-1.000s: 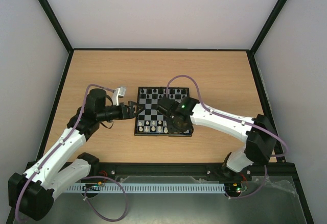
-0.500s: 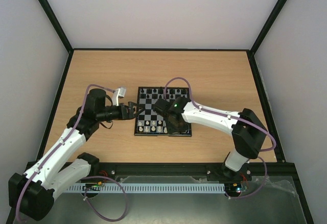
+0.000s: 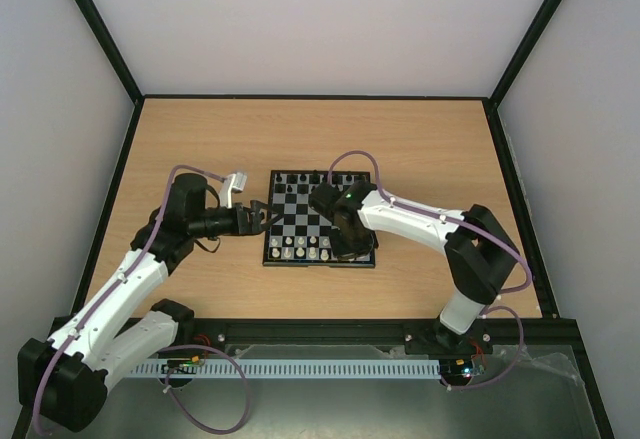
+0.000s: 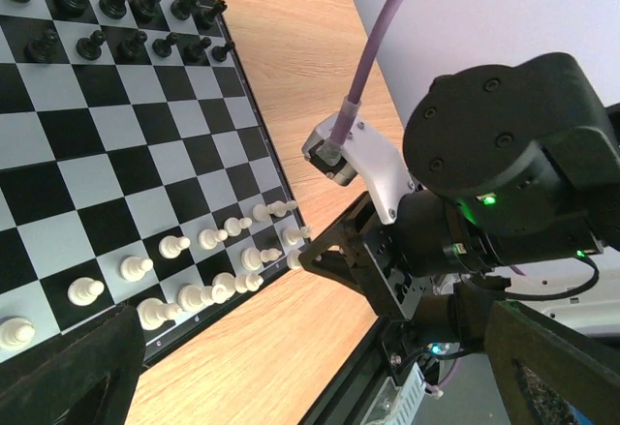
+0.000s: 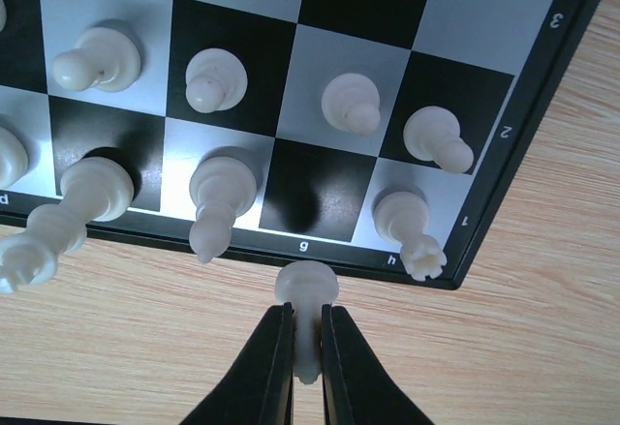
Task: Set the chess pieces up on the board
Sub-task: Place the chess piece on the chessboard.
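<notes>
The board lies mid-table, black chess pieces on its far rows and white chess pieces on its near rows. My right gripper is shut on a white piece, held lying flat with its base toward the board, just off the near edge by the g file. That file's near black square is bare, between a bishop and a rook. From above, the right gripper covers the board's near right part. My left gripper hovers open at the board's left edge, nothing between its fingers.
The wooden table extends around the board on all sides, bounded by a black frame and pale walls. A black rail with the arm bases runs along the near edge. The right arm's purple cable loops over the board's far right corner.
The right arm's elbow has swung left and toward the board, and its wrist has shifted slightly left, still gripping the white piece. The left arm has not moved.
</notes>
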Tool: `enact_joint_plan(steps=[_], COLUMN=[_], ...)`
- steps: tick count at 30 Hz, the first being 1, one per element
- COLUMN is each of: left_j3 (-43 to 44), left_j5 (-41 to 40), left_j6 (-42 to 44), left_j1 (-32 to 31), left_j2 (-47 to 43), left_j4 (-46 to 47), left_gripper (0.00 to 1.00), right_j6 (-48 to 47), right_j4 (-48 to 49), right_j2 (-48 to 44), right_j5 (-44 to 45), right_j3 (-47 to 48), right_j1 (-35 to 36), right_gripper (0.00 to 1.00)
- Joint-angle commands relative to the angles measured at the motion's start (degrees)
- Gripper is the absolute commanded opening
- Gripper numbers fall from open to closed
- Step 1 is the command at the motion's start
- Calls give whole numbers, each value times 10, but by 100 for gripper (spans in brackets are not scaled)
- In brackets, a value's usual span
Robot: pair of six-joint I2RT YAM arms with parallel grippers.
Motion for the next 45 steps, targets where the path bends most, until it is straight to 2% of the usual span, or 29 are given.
enact_joint_plan(steps=[1,16,45], left_j3=[-2,0,-6], left_j5=[13,14,23], left_j6=[9,13,20], left_j1=[4,5,10], left_j2=[4,14,16], left_j4=[-4,-4,-1], left_gripper=[99,99,99], right_j6=[-36,-76,-88], right_j4=[-10,0,10], right_j2=[19,63,94], right_j5=[-19,-28,-28], right_j3=[-10,16,38], right_j1=[-12,-36,-43], right_gripper=[7,10,10])
